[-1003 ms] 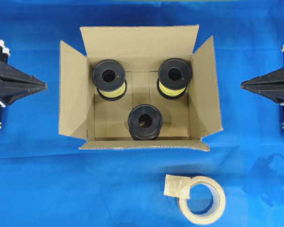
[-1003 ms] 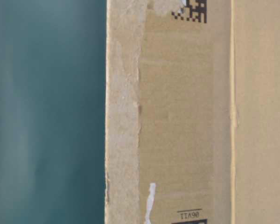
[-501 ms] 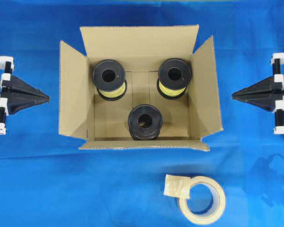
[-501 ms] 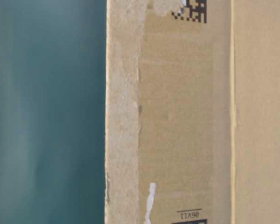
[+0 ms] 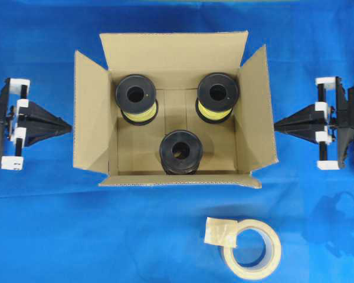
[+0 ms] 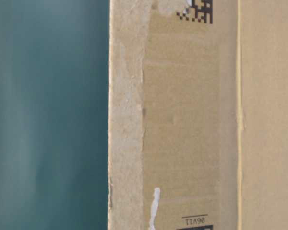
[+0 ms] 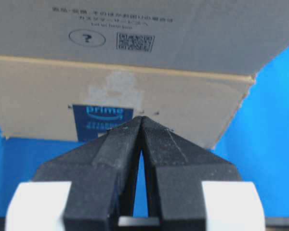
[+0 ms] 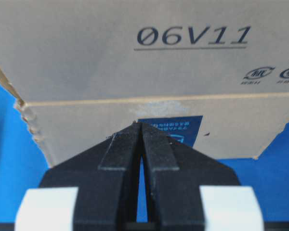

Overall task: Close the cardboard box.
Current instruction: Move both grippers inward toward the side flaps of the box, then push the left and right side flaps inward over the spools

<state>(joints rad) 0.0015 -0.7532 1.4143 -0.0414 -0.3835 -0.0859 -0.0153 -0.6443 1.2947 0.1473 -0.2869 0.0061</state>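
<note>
The cardboard box [image 5: 176, 109] sits at the middle of the blue cloth [image 5: 76, 236], a large rectangular carton of matte brown corrugated board, all four flaps standing open and splayed outward — fluted, perforated edges show along the flap rims. Inside, on its flat cardboard floor, stand three round black spools: one at 10 o'clock wound with yellow wire [image 5: 135, 97], one at 2 o'clock also with yellow wire [image 5: 218, 96], and a dark one [image 5: 180, 152] at 6 o'clock against the near wall. At 5 o'clock from the box, well apart from it, lies a ring of pale tape [image 5: 252, 248] with a crinkled loose end. The left gripper [image 5: 68, 125] points in from 9 o'clock, just beside the left flap, its black wedge-shaped fingers pressed together, grasping nothing. The right gripper [image 5: 276, 125] mirrors it from 3 o'clock, jaws likewise clenched and empty. The table-level view shows only close, rough board with torn paper patches and printed codes.
</note>
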